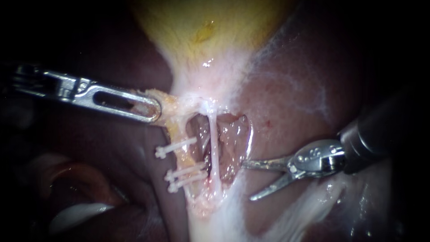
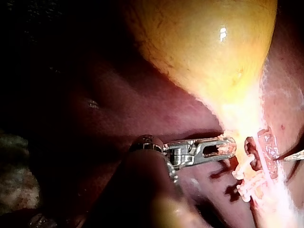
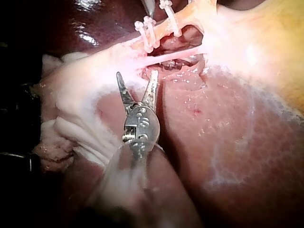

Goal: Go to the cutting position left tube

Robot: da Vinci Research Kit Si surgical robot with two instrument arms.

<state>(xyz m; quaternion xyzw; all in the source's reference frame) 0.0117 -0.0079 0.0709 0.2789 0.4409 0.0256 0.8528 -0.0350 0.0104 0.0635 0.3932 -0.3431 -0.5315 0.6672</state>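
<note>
Endoscope view: yellowish, ragged, clipped left tube (image 1: 181, 157)

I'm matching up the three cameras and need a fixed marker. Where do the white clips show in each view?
Endoscope view: the clips sit on the left tube, below the left instrument.
Left wrist view: the clips lie just ahead of the left instrument's tip.
Right wrist view: the clips lie beyond the right instrument's open jaws.
Shared landmark: the yellow gallbladder, in all three.
</note>
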